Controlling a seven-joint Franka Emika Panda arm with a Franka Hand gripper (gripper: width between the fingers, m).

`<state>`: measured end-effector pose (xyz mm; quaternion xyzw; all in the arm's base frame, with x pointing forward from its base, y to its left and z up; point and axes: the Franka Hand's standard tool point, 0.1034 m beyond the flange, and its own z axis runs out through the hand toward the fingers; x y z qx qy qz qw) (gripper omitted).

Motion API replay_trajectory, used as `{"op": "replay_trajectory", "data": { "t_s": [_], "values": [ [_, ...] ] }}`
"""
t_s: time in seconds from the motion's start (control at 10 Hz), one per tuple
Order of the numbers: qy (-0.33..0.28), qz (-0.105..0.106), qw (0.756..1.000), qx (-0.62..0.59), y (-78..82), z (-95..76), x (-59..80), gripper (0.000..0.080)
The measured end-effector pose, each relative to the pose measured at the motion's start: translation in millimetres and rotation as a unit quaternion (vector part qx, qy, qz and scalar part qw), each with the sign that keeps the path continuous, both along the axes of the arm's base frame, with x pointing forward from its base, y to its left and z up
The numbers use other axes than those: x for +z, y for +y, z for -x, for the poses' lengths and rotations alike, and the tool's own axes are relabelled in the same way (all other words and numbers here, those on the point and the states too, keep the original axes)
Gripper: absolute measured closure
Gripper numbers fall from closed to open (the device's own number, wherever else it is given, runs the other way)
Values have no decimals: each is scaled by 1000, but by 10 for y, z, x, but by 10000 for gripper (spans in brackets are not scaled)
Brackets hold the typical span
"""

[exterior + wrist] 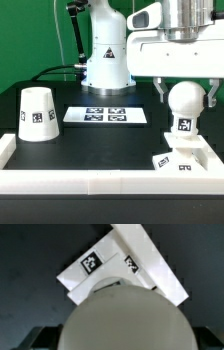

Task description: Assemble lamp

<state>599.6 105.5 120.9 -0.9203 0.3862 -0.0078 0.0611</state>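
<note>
— Where is your bulb (183,102)?

— Just above the base (181,160), nearest the camera by the white rail (100,182); contact I cannot tell. Your gripper (184,96) clasps the bulb between both fingers. Farther back: the marker board (105,115), and the shade (37,112) at the exterior view's left.

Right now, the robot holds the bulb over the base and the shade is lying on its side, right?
Not quite. The shade is not on its side; the exterior view shows it standing upright. The gripper does hold the bulb over the base.
</note>
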Motion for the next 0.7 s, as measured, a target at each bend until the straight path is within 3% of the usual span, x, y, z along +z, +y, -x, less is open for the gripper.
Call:
{"op": "replay_trajectory", "data": {
  "t_s": [0.5, 0.7],
  "values": [
    [22, -30, 985, -167, 17, -10, -11, 220],
    [18, -28, 990, -134, 22, -7, -13, 114]
  ]
}}
